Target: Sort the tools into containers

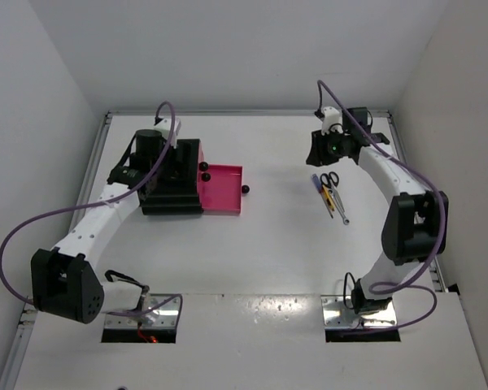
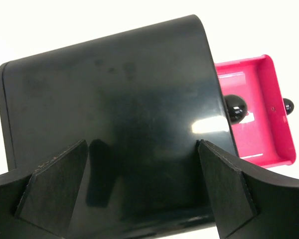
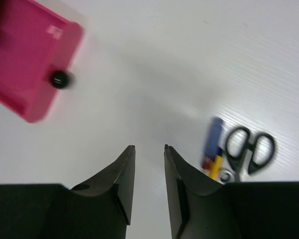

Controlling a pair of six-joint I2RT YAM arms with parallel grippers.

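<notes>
Fingers (image 2: 55,184) of left hand (image 2: 142,143) apart, wrist view only.

Two white-shelled robot arms, left arm (image 1: 98,218) and right arm (image 1: 382,171), have boxy black joints, looping purple cables (image 1: 20,226), and matte black wedge-shaped fingers (image 2: 55,184) on the left claw (image 2: 142,145) and right claw (image 3: 149,148).
</notes>
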